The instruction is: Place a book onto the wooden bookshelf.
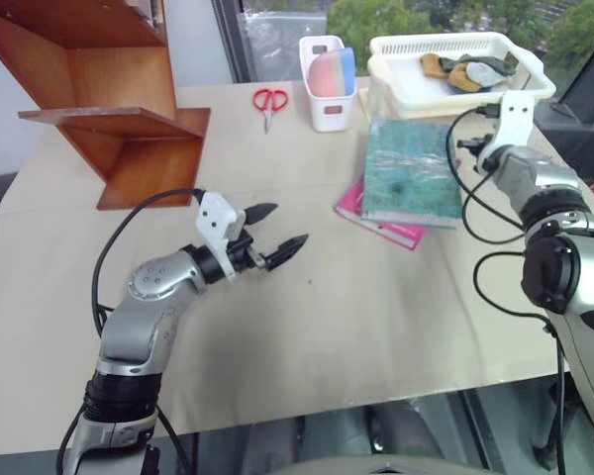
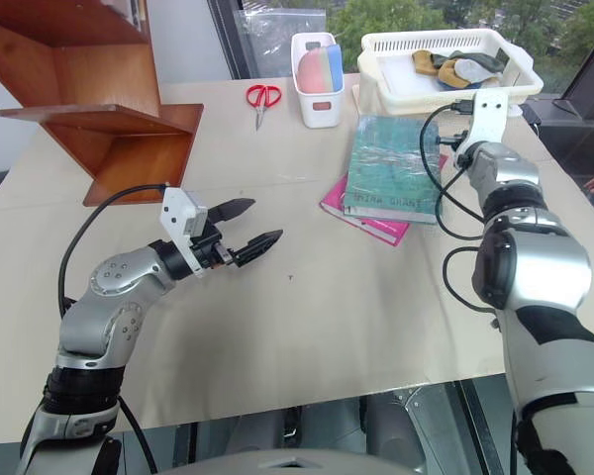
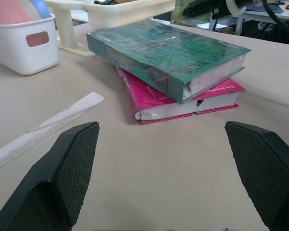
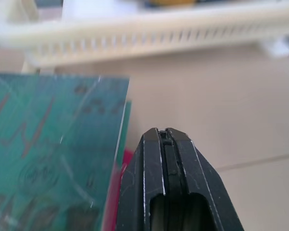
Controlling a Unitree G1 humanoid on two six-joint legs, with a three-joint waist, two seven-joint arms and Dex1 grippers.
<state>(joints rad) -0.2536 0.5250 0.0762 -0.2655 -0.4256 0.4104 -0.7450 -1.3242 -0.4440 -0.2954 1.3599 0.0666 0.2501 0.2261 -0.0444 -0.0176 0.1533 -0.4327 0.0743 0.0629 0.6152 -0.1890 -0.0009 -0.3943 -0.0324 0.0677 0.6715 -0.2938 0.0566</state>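
Teal-green book (image 1: 408, 171) lying flat on the beige surface (image 1: 307, 327), stacked on top of a magenta-pink book (image 1: 381, 224) whose edges stick out beneath it on the near side. Glossy wrap on the cover, pale page edges visible in the left wrist view (image 3: 209, 72).

Wooden bookshelf (image 1: 109, 109) standing at the far left corner of the surface, reddish-brown boards meeting in a slanted zigzag, well apart from the book stack.

Left hand (image 1: 275, 239) hovering above the middle of the surface, pointing across toward the books, both black fingers (image 3: 70, 163) spread wide with nothing between them. Gap of bare surface between its fingertips and the stack.

Right hand (image 4: 169, 144) just beside the right edge of the teal book, near the white basket; fingers pressed together flat, gripping nothing. Seen from the wrist camera with the book cover (image 4: 48, 149) to one side and a sliver of the pink book showing under it. Impossible to tell whether the fingertips touch the book's edge.

Behind the stack, a white slatted basket (image 1: 406, 89) holding some yellowish and dark items. Beside it a small white bin (image 1: 327, 104) with pink and blue things inside. Red-handled scissors (image 1: 269, 102) lying flat on the surface between the bin and the bookshelf. Strip of clear tape (image 3: 48, 127) stuck along the surface near the left hand's view of the books.
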